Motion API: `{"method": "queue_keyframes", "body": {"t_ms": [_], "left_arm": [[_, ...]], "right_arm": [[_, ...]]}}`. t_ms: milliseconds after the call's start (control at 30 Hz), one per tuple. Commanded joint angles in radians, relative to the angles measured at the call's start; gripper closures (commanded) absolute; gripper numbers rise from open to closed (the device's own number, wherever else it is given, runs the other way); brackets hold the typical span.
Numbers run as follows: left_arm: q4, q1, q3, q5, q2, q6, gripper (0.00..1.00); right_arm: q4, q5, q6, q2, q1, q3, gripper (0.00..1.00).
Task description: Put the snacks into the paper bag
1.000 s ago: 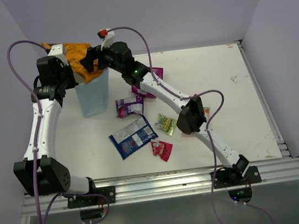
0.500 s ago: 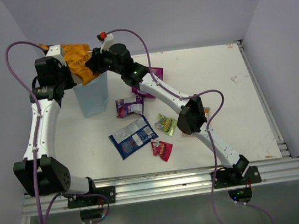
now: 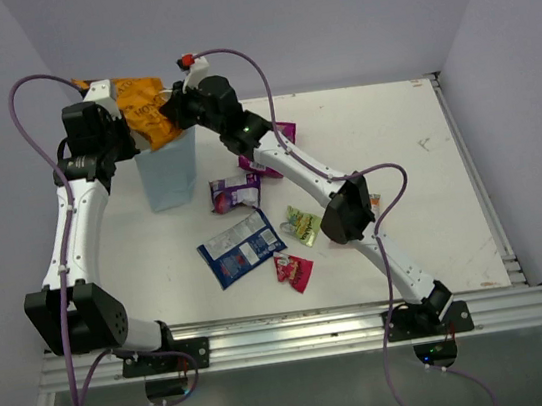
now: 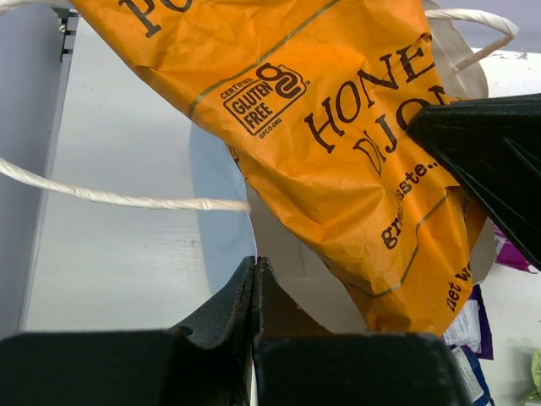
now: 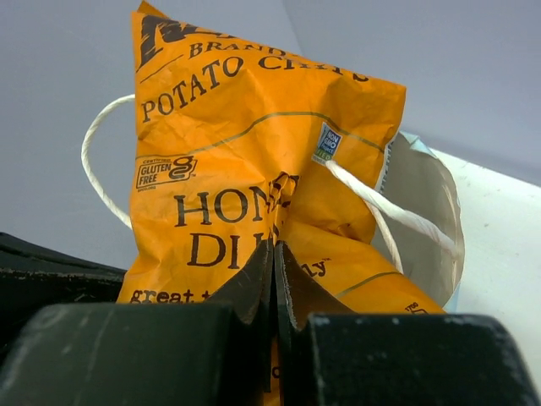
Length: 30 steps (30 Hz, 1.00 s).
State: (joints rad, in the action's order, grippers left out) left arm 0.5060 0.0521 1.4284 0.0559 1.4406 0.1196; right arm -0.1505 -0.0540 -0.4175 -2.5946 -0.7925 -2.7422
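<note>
The large orange snack packet hangs tilted over the open mouth of the pale blue paper bag. My right gripper is shut on a fold in the packet's front, seen close in the right wrist view. My left gripper is shut on the bag's near rim, and the packet fills the view above it. On the table lie a blue-and-white packet, a purple one, a magenta one, a green-yellow one and a red one.
White string handles arch over the bag's mouth, one crossing the packet's front. The right arm stretches diagonally over the loose packets. A metal rail runs along the near table edge, and walls close in the back and both sides.
My right gripper has closed from wide open onto the orange packet. The packet's lower end has risen a little from the bag's mouth. The left arm has held still.
</note>
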Motion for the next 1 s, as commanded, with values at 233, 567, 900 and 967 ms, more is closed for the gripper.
{"method": "queue_keyframes", "body": {"t_ms": [233, 567, 900, 967], "left_arm": [[-0.043, 0.005, -0.006, 0.074, -0.029, 0.025, 1.00], [-0.032, -0.014, -0.034, 0.090, -0.054, 0.043, 1.00], [-0.029, -0.031, -0.043, 0.091, -0.071, 0.049, 1.00], [-0.029, -0.032, -0.040, 0.091, -0.071, 0.051, 1.00]], "right_arm": [[0.092, 0.143, 0.066, 0.082, 0.003, -0.067, 1.00], [0.230, 0.250, 0.085, 0.099, 0.004, -0.022, 1.00], [0.273, 0.312, 0.092, 0.099, -0.010, 0.012, 1.00], [0.253, 0.284, 0.094, 0.096, -0.014, 0.032, 1.00]]}}
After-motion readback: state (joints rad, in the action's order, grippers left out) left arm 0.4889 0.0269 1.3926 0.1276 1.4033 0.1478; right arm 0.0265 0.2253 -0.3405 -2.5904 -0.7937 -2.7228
